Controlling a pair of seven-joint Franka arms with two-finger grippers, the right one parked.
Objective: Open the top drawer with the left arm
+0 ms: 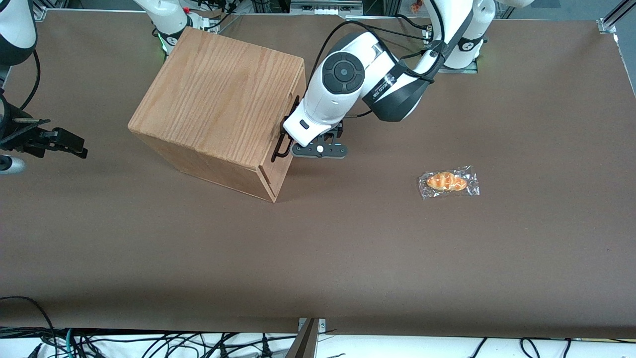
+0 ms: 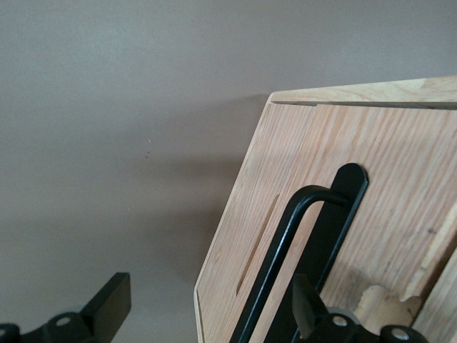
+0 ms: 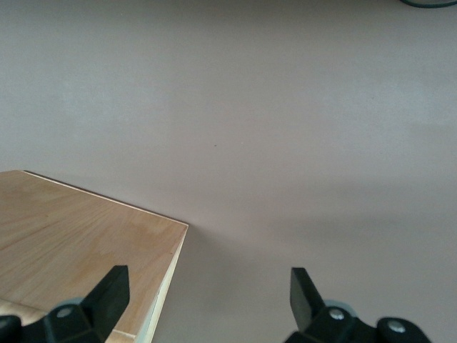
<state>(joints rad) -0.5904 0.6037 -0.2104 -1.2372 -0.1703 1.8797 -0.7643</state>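
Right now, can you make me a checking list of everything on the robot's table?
Surface: brown table, bare over most of its area.
Job's things: top drawer looks shut, front flush with the oak cabinet; black bar handle on the front.
Clutter: wrapped bread roll lying on the table toward the working arm's end, apart from the cabinet.
Grippers: left arm's gripper is in front of the drawer, open, with one of the fingers by the handle and the other off the front's edge; handle not gripped yet.
Cables: black cables along the left arm; loose ones below the table's near edge.
Surroundings: metal frame corner.
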